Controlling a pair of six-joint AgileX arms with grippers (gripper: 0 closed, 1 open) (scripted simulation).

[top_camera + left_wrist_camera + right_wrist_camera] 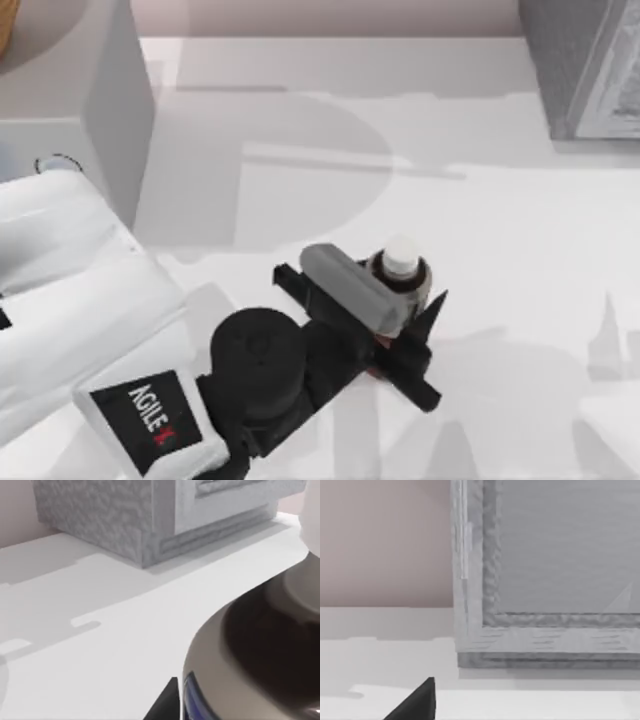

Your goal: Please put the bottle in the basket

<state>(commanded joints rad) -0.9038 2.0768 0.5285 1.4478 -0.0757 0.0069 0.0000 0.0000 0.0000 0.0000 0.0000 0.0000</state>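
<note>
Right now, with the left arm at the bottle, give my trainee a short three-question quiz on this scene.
1. True or false: the bottle stands upright on the table.
2. Which gripper is at the bottle? A) left gripper B) right gripper C) both
3. Fill in: the grey textured box sits at the table's far ____ corner in the top view.

Key: 1 true, its white cap faces up toward the overhead camera. 2 A, its dark fingers flank the bottle's body; whether they are pressing on it is hidden. 3 right.
</note>
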